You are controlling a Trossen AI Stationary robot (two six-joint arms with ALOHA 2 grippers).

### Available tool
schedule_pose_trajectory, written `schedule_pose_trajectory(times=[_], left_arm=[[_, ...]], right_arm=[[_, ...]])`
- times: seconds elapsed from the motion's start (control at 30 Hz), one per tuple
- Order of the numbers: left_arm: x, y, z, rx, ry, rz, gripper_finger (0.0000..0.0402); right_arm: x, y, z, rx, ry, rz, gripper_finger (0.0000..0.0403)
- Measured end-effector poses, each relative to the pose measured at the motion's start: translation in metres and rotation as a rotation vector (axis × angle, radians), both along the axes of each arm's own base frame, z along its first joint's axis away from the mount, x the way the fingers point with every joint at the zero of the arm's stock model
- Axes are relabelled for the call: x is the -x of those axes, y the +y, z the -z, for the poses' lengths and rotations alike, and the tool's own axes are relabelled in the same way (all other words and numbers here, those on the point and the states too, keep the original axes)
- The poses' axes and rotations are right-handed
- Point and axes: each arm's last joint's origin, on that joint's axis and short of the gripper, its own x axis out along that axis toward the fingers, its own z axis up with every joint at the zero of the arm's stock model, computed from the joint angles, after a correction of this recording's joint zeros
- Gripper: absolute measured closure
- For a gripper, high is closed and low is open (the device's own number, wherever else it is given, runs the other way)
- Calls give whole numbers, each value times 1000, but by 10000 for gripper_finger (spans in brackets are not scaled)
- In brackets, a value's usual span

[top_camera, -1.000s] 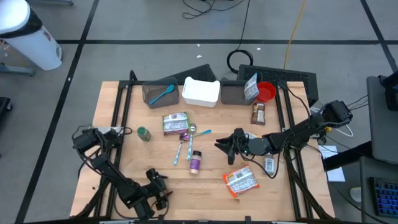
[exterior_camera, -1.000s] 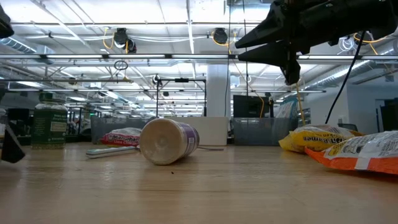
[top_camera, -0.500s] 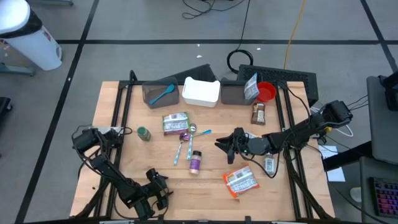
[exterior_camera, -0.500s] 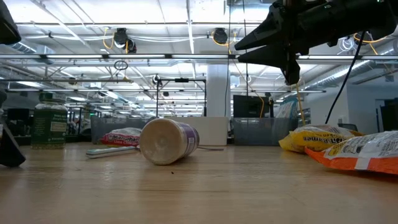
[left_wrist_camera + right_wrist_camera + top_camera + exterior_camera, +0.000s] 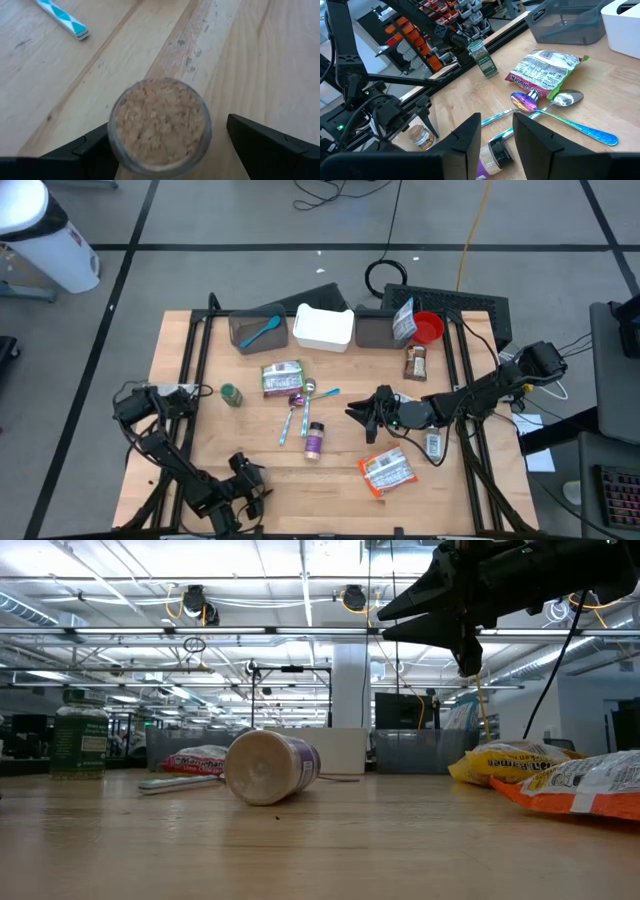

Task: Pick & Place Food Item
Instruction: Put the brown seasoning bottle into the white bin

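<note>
The left hand (image 5: 165, 150), fingers spread, straddles a small glass jar with a tan cork stopper; the right hand (image 5: 362, 413), its fingers narrowly parted and empty, hovers right of the lying purple jar (image 5: 314, 442).

jar (image 5: 160, 127): clear, upright on tabletop, seen from above, closed with tan cork stopper
left gripper (image 5: 165, 150): fingers wide apart, one each side of jar; one finger (image 5: 95, 147) at jar's wall, other (image 5: 272, 147) apart w/ gap
tabletop (image 5: 240, 55): light wood planks, scuffed seam
utensil handle (image 5: 62, 17): teal/white, at frame edge, well apart from jar
</note>
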Motion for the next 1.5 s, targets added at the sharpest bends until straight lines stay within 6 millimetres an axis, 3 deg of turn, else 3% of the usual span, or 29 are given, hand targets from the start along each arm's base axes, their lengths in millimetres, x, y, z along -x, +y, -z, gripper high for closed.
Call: schedule_pose_trajectory(times=[0.6, 1.1, 1.5], left_arm=[[5, 5, 1, 11, 41, -82, 55], [5, 6, 1, 1, 31, -89, 204], [2, 8, 1, 6, 27, -109, 206]], right_arm=[[0, 0, 0, 18, 4, -4, 298], [0, 0, 1, 21, 12, -4, 298], [0, 0, 1, 24, 13, -5, 298]])
